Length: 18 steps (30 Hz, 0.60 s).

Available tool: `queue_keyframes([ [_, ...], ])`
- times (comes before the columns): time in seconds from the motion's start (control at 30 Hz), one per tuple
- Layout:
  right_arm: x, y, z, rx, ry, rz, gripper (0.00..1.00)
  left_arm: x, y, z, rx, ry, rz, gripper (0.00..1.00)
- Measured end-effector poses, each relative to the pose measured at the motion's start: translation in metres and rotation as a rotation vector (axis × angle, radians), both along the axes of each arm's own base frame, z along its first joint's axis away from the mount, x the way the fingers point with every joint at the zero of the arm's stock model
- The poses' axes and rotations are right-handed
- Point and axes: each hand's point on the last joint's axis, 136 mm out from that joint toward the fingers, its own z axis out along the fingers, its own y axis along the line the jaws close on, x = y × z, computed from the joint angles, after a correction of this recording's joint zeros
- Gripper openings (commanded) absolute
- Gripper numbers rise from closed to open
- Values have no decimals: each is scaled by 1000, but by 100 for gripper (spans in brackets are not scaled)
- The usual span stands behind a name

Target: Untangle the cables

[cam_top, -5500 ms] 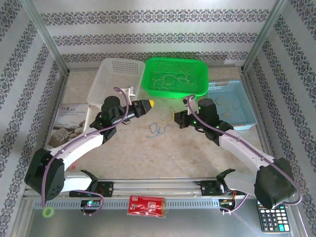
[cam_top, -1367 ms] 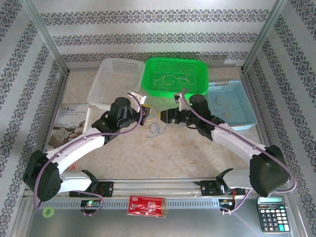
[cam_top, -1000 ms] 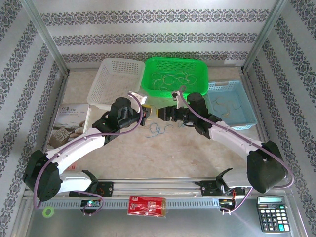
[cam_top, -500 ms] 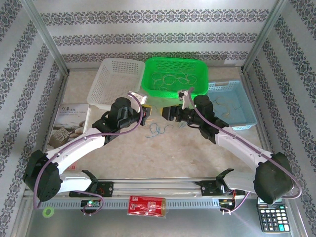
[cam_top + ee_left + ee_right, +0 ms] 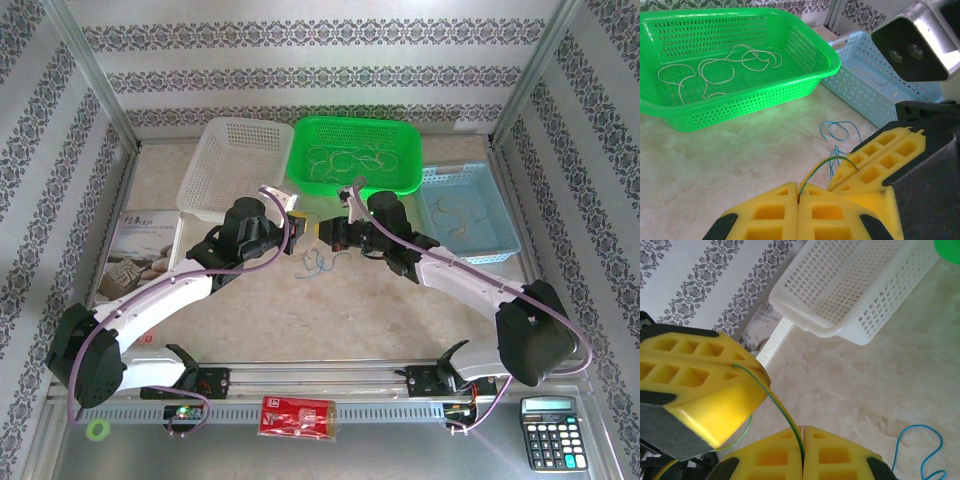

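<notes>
One green cable (image 5: 776, 400) clenched by left claw (image 5: 798, 197) and right claw (image 5: 802, 437), ends hidden.

Beige marbled table (image 5: 380, 300) is lined at far edge w/ 3 baskets side by side: white basket (image 5: 205, 175) L, green basket (image 5: 352, 123) ctr, blue basket (image 5: 503, 238) R. Blue cables (image 5: 318, 263) are seen loose on bare top near ctr. A printed booklet (image 5: 140, 250) is laid at L edge.

Top camera looks down toward 12 o'clock; up close, left wrist faces 2 o'clock, right wrist 10, sharing the green cable (image 5: 832, 158).
</notes>
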Motion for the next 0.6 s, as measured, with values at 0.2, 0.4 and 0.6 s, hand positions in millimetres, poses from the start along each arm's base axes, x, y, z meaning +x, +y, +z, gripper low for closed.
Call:
queue_keyframes([
  [0.2,5,-20,25,24,-49,-45,0,-1,-11,-2,-34,11,-46,9],
  [0.4,12,-53,56,47,-111,-113,0,-5,-22,-32,-46,80,-89,16],
  [0.6,33,-104,74,53,-150,-254,0,-10,-22,-51,-39,133,-96,22],
])
